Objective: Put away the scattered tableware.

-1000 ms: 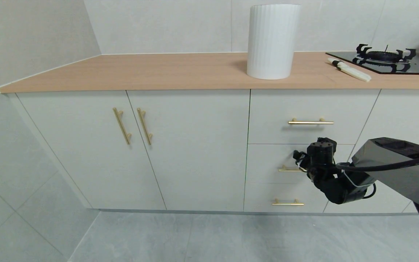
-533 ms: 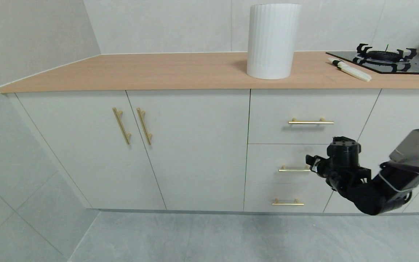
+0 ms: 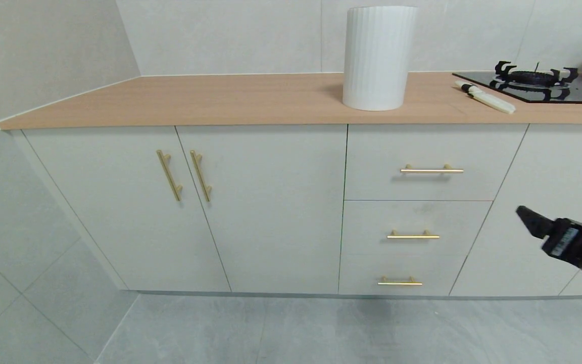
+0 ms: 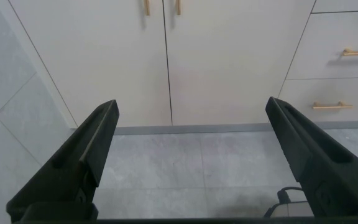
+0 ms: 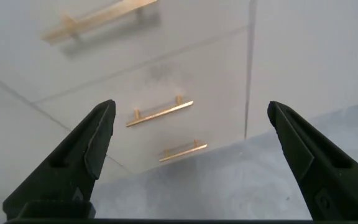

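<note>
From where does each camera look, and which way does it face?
Head view: high on the robot, facing forward and down at the cabinet and countertop; right gripper at its edge.
Left wrist view: low, facing cupboard doors and floor past the open left gripper.
Right wrist view: low, facing the drawers past the open right gripper.
Shared: all show the bottom drawer handle.

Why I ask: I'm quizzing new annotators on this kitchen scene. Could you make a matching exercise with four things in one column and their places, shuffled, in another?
Things:
1 white ribbed cylinder
2 pale utensil
3 middle drawer handle
4 right gripper

Places:
A on the counter, beside the cooktop
B low, before the cabinet front right of the drawers
C on the counter, above the top drawer
D below the top drawer

Pairs: 1-C, 2-A, 3-D, 4-B
</note>
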Available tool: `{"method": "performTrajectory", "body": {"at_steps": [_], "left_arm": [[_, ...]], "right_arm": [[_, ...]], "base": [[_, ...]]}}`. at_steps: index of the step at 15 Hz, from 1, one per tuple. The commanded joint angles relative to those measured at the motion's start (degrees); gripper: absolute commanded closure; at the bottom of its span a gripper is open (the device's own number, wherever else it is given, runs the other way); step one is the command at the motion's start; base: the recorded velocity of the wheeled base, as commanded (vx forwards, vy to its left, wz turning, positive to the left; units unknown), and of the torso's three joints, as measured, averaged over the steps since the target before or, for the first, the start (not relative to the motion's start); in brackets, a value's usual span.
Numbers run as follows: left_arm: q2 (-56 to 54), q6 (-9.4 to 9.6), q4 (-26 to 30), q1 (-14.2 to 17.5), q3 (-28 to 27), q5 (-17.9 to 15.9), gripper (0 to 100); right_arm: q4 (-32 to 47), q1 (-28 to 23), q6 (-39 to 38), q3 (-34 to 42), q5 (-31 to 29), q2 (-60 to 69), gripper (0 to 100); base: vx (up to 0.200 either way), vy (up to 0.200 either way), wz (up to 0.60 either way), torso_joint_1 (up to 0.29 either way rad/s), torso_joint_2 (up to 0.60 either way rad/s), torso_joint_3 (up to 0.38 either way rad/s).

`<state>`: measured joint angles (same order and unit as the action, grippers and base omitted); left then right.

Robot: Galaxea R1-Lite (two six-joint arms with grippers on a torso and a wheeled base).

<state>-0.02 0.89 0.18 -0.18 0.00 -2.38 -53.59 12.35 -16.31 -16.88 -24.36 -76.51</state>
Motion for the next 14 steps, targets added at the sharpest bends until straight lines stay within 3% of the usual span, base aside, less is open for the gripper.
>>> {"method": "performTrajectory", "body": {"at_steps": [1,2,5,7,12,14], "left_arm": [[0.02,-0.01,-0.01,0.01,0.00,0.00,0],[0.02,-0.01,-0.01,0.01,0.00,0.00,0],[0.02,-0.01,-0.01,0.01,0.00,0.00,0],[0.02,-0.01,-0.01,0.01,0.00,0.00,0],[0.02,-0.10,-0.01,0.01,0.00,0.00,0],[0.02,-0.10,-0.01,0.01,0.00,0.00,0]], "right_arm": [[8.06,-5.58,9.46,9.94,0.10,32.21,0],[12.02,-5.58,10.60,9.68,0.01,36.87,0],[43.13,-7.43,16.14,3.52,-2.36,61.30,0],[58.07,-9.45,16.40,0.98,-2.98,71.76,0],[58.60,-12.17,18.24,4.23,-1.04,76.51,0],[53.50,-12.17,18.07,11.26,8.01,76.51,0]], "base": [[0.000,0.000,0.00,0.000,0.00,0.000],[0.000,0.000,0.00,0.000,0.00,0.000],[0.000,0.000,0.00,0.000,0.00,0.000],[0.000,0.000,0.00,0.000,0.00,0.000],[0.000,0.000,0.00,0.000,0.00,0.000],[0.000,0.000,0.00,0.000,0.00,0.000]]}}
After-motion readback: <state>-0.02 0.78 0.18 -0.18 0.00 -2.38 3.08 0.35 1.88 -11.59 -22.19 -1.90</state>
